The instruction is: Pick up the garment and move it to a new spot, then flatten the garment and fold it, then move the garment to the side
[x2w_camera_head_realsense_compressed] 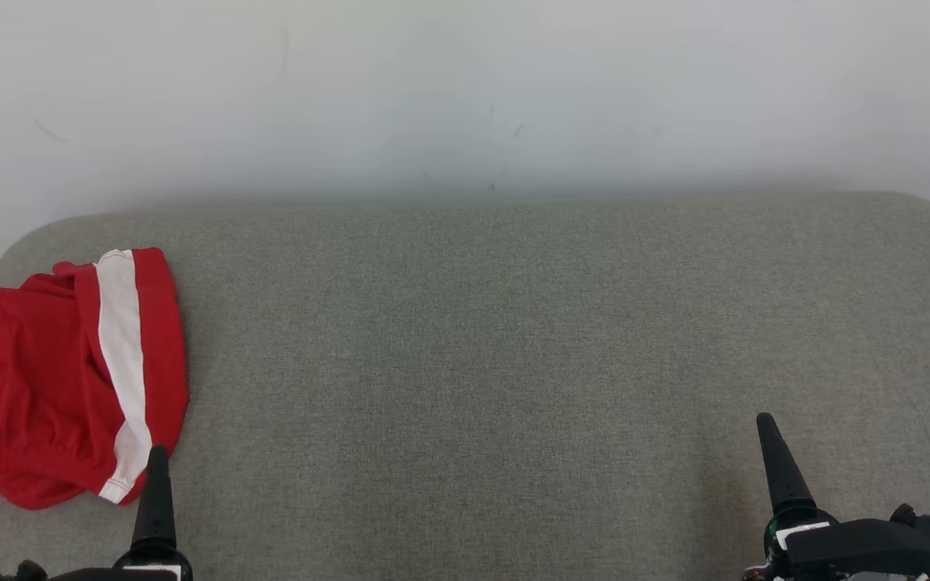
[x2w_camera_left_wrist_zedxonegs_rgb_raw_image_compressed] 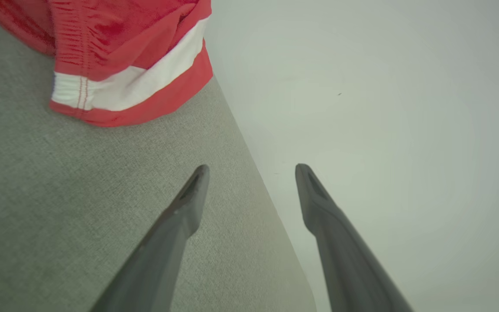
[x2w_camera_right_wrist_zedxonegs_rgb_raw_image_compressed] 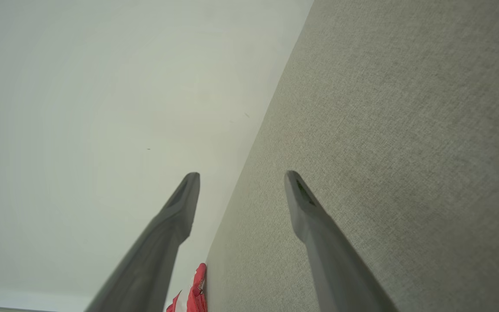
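Note:
The garment is a red pair of shorts with a white side stripe, lying bunched at the left end of the grey padded surface. In the left wrist view the garment sits ahead of my left gripper, which is open and holds nothing. One of its fingers rises just beside the garment's lower corner. My right gripper is open and holds nothing, low at the right, with one finger showing in the head view. A scrap of the garment appears far off between its fingers.
A pale wall stands right behind the surface's rounded back edge. The garment's left part hangs past the surface's left end. Bare grey fabric stretches from the garment to the right end.

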### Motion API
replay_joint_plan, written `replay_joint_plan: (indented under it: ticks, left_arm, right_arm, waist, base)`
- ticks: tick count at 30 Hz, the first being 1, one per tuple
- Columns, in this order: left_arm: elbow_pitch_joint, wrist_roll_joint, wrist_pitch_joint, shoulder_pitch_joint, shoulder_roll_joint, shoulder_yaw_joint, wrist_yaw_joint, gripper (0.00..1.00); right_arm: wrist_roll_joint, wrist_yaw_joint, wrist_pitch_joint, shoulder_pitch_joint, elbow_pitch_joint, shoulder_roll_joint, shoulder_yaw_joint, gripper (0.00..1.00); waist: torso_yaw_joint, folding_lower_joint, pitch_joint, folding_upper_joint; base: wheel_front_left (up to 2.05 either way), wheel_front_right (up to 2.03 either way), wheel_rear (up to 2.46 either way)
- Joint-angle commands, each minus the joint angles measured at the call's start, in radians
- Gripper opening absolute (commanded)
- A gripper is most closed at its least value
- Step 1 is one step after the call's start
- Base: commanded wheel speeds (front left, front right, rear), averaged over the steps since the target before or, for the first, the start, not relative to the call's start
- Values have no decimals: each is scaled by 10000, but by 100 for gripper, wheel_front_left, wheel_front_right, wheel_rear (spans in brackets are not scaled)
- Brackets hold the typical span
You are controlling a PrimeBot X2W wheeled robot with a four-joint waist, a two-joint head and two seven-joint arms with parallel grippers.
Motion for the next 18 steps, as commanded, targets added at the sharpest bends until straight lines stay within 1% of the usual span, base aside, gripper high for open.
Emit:
replay_joint_plan:
  ticks: [1,9,10,11,18]
  left_arm:
    - [-255,532,-129,-78,41,32,9,100]
    - [-564,2483,-426,49,46,-146,185,100]
    - [-564,2483,-426,49,46,-146,185,100]
    - [-598,2723,-466,64,47,-163,204,100]
    - [-786,4648,-703,160,69,-365,400,100]
  right_arm:
    - [-471,-4,-117,-161,-185,-68,82,100]
    - [-2131,-5,-415,-191,-291,-49,198,100]
    - [-2131,-5,-415,-191,-291,-49,198,100]
    - [-2333,-5,-454,-192,-311,-44,195,100]
    - [-3896,-6,-688,-177,-477,-19,278,100]
  waist:
    - [1,0,2,0]
    - [6,0,7,0]
    - [6,0,7,0]
    - [7,0,7,0]
    - [6,0,8,0]
  base:
    - [0,0,0]
    - [0,0,0]
    - [0,0,0]
    - [0,0,0]
    - [0,0,0]
